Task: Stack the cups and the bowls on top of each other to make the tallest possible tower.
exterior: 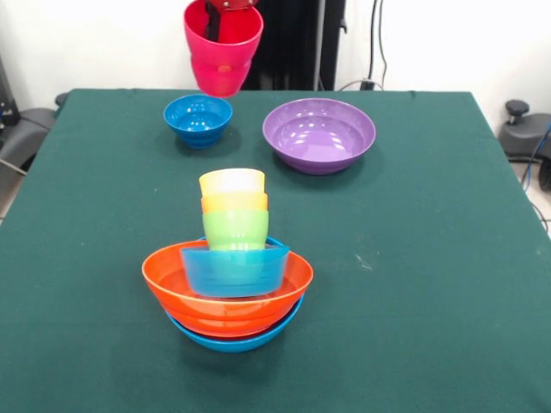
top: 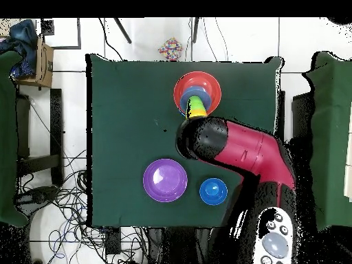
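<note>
Pink cup (exterior: 223, 50): held upright, mouth up, in the gripper (exterior: 225, 10), raised above the bench's middle; gripper clamped on its rim, largely cut off at the top.
Tower (exterior: 230, 258): near the front edge, upright; light-blue and orange bowls below, green, orange, yellow cups above.
Dark-blue bowl (exterior: 198, 119), purple bowl (exterior: 318, 134): near the far edge.
Overhead, the arm (top: 240, 151) hides the gripper.

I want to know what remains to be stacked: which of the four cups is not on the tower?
The magenta-pink cup. The gripper holds it in the air above the table's middle, while the green, orange and yellow cups sit nested on the tower.
</note>
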Tool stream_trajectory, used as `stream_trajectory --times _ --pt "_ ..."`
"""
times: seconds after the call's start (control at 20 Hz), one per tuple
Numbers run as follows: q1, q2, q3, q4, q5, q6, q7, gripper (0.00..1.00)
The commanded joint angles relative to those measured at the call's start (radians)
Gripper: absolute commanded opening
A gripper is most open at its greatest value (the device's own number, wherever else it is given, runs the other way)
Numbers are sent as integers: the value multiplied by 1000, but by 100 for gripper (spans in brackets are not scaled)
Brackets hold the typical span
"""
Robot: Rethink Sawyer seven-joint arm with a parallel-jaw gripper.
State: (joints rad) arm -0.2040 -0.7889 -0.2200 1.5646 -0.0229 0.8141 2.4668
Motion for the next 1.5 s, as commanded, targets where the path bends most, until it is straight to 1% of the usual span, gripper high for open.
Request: stream_trajectory --times 0.05,0.4,0.6,0.85,1.2,1.4,1.5 --pt "-20 3 122 105 -100 -58 -186 0" --pt "-22 17 129 130 -112 -111 -156 0" --pt "-18 17 132 140 -105 -111 -133 0" --pt "-16 25 132 159 -115 -128 -123 0" --pt "-21 40 137 168 -123 -157 -115 0" --pt "-17 63 138 165 -132 -188 -99 0" --pt "0 68 121 154 -143 -171 -88 0"
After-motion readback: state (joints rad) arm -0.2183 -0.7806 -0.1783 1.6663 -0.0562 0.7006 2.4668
